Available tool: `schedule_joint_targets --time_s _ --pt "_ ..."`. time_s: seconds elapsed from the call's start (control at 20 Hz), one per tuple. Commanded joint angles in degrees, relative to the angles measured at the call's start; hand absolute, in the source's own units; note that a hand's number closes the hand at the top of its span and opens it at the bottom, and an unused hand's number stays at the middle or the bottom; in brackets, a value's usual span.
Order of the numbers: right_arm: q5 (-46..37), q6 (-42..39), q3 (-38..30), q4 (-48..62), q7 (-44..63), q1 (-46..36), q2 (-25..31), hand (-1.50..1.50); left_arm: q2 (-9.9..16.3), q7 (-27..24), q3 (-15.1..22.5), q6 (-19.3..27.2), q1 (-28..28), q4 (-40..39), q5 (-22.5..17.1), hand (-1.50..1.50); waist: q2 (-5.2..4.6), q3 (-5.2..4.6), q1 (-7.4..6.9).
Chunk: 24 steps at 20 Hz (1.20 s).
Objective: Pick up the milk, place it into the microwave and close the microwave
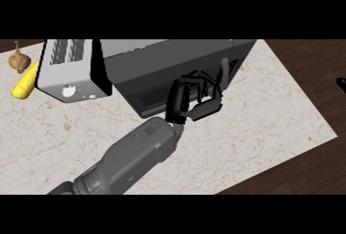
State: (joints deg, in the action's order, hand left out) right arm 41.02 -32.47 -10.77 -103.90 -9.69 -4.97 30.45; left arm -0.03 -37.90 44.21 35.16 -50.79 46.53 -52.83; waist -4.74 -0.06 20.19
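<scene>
Head view, read from left to right. At the far-left corner of the pale marbled worktop (270,119) lies a brown, bulb-shaped vegetable (18,60), with a yellow corn cob (24,85) just beside it, nearer the left edge and lying aslant. Next comes a light grey toaster (67,68) with bread slots and a white knob. It stands against the left side of the microwave (175,59). The microwave's dark body runs along the far edge, its dark front (145,98) turned toward the worktop's middle.

A grey forearm (128,157) enters from the lower left and ends in the left hand (202,109), which lies against the right part of the microwave's front. Its fingers (177,93) are curled inward, and no object can be seen within them. The milk shows nowhere on the worktop, so whether it is hidden behind the hand or inside the microwave cannot be told.

Beyond the worktop's right edge, a black sliver of the right hand (341,84) shows over the dark floor (310,59). How its fingers stand cannot be told.
</scene>
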Motion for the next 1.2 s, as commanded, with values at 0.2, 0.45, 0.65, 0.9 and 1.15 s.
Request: schedule_joint_targets --time_s 0.2,0.45,0.65,0.9,1.15 --pt "2.8 -0.3 -0.2 -0.5 1.8 -1.6 1.6 -1.50 0.0 -0.1 -1.4 -1.2 -4.3 -5.3 -2.1 1.50 -0.98 -0.14 0.08" --pt "4.9 -2.5 0.7 -1.1 2.4 -1.4 2.5 -1.50 0.0 -0.7 -1.4 -2.0 -4.6 -6.1 -3.2 1.50 -1.06 -0.04 -0.07" --pt "6.5 -2.8 1.2 -1.0 3.7 -1.6 3.3 -1.50 0.0 -1.5 -0.7 -2.2 -4.5 -6.3 -4.1 1.50 -1.11 -0.11 -0.32" --pt "8.2 -3.9 1.0 -0.6 4.2 -1.5 4.4 -1.50 0.0 -2.1 -0.5 -1.5 -5.2 -6.5 -5.1 1.50 -1.05 0.02 0.19" --pt "10.0 -3.7 0.5 -0.6 4.6 -1.4 4.8 -1.50 0.0 -2.9 -0.5 -1.7 -5.1 -7.2 -5.9 1.50 -1.24 -0.01 0.57"
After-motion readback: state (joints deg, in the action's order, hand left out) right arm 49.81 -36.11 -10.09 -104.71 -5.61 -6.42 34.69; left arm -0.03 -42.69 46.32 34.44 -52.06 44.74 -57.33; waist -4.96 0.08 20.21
